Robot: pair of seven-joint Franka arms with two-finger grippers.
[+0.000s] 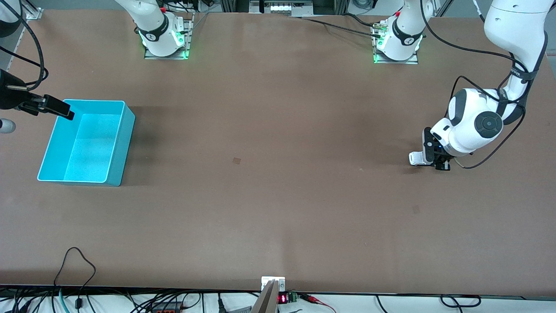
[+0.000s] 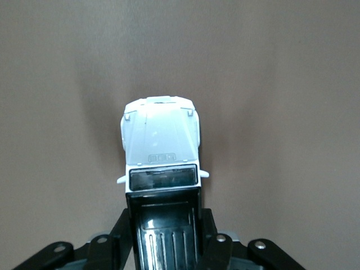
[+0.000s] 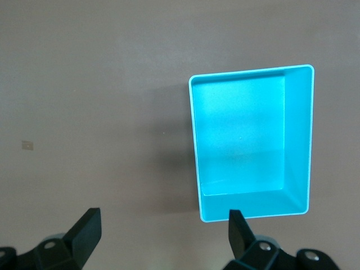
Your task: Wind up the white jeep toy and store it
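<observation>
The left gripper [image 2: 169, 236] has its fingers [image 2: 211, 247] clamped on the white jeep toy [image 2: 161, 149], low over the desk [image 1: 278, 195]. Storing remains: the bin [image 3: 298, 140] sits empty below the right gripper's [image 3: 160, 236] spread fingers.

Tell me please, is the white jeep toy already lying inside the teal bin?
No, the white jeep toy sits clamped in the left gripper; the teal bin holds nothing.

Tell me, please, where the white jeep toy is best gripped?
Probably across its flat side doors at the black-roofed cab, from above: the left gripper is shut on the white jeep toy just there, hood pointing out. The right gripper waits open.
</observation>
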